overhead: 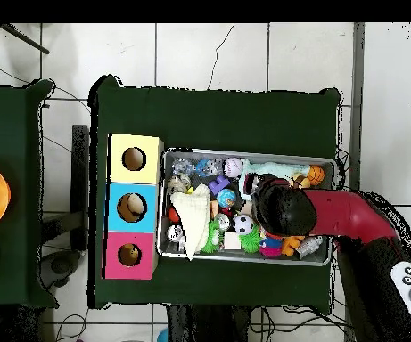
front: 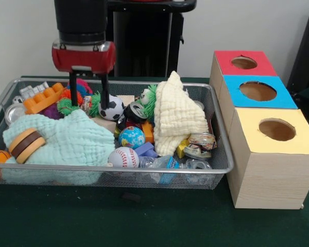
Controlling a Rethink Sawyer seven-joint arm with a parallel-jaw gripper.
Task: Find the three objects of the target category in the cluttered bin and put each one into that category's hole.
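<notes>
End effector point(front: 88, 93) — fingers apart — above wire bin point(front: 224, 154) clutter

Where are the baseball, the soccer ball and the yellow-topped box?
baseball point(front: 123, 157): front view, middle of its white face.
soccer ball point(front: 112, 108): front view, its visible centre.
yellow-topped box point(front: 247, 128): front view, bare yellow top beside the hole.

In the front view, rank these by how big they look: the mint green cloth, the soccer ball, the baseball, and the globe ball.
1. Mint green cloth, by far the largest.
2. Soccer ball, globe ball and baseball look about alike; the soccer ball sits farther back, so I won't rank them.
</notes>
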